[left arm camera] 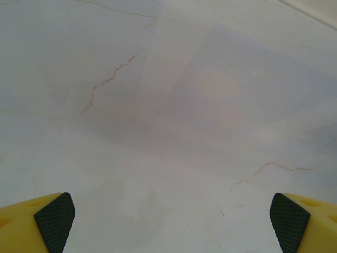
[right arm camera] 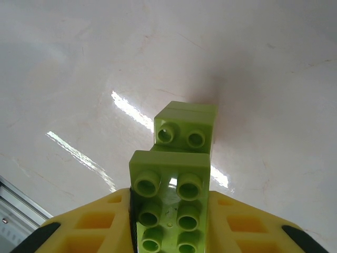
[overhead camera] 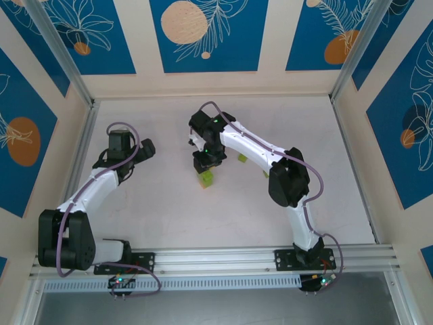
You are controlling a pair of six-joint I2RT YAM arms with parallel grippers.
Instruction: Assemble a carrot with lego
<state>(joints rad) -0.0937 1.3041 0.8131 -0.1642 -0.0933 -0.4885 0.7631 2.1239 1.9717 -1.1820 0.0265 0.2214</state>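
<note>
My right gripper (overhead camera: 206, 161) hangs over the middle of the table, shut on a long lime-green lego brick (right arm camera: 169, 195). The brick's studs face the wrist camera between the yellow fingers (right arm camera: 100, 224). Just beyond it, touching its far end, sits a smaller lime-green brick (right arm camera: 185, 126) joined beneath it. From above, a lime-green lego stack (overhead camera: 206, 179) lies right below the gripper, with a hint of orange at its lower edge. Another green brick (overhead camera: 242, 158) lies to the right, by the arm. My left gripper (overhead camera: 145, 149) stands open over bare table, its pads (left arm camera: 54, 221) far apart.
The white marble-look table (overhead camera: 284, 128) is fenced by low walls with blue leaf panels (overhead camera: 203, 30). An aluminium rail (overhead camera: 223, 258) carrying both arm bases runs along the near edge. The right arm's elbow (overhead camera: 287, 179) reaches over the right half.
</note>
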